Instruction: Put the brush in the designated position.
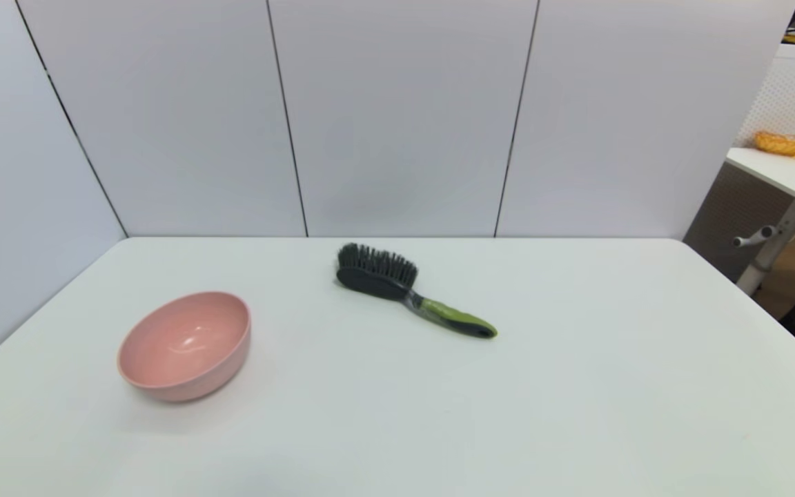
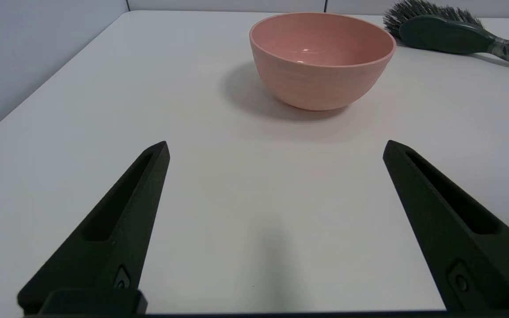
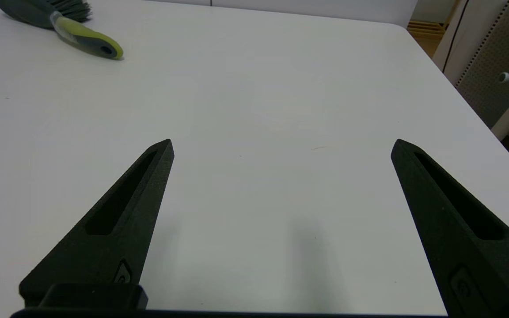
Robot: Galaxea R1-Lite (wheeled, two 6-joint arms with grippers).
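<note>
In the head view the brush (image 1: 408, 290) lies on the white table (image 1: 577, 386), toward its far side and near the middle, with the bristles pointing to the back wall and the lime-green handle pointing to the robot's right. A pink bowl (image 1: 185, 345) stands upright to the left of it, well apart. No arm shows in this view.

In the left wrist view the left gripper (image 2: 275, 148) hangs over bare table with its fingers spread wide and holding nothing. The bowl (image 2: 320, 59) is ahead of it, and the brush (image 2: 449, 33) lies beyond the bowl (only partly in the picture).

In the right wrist view the right gripper (image 3: 282, 145) is also spread wide and empty above the table. The brush (image 3: 66, 26) lies far from it, at the picture's corner.
</note>
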